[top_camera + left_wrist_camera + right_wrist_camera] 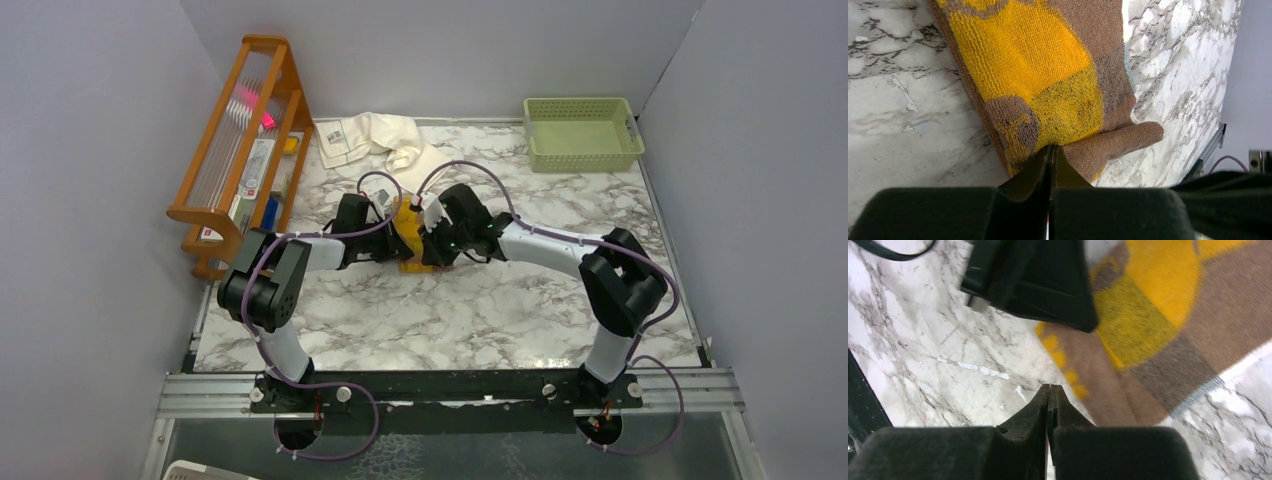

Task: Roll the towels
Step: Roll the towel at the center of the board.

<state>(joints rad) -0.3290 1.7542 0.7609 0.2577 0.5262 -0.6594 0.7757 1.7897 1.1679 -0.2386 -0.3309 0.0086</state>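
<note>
The brown towel with the mustard-yellow reverse (409,220) lies flat in the middle of the table, between my two grippers. In the left wrist view the towel (1038,60) shows its yellow side up, and its near right corner is curled over into a short brown fold (1120,142). My left gripper (1051,147) is shut, with its tips on the towel's near edge beside that fold. My right gripper (1049,387) is shut and empty over bare marble, just beside the towel's edge (1168,315). The cream towel (375,135) with a label patch lies crumpled at the back.
A wooden rack (245,140) stands at the back left. A green basket (583,130) sits at the back right. Grey walls close in both sides. The left gripper's body (1033,280) is close to the left of the right gripper.
</note>
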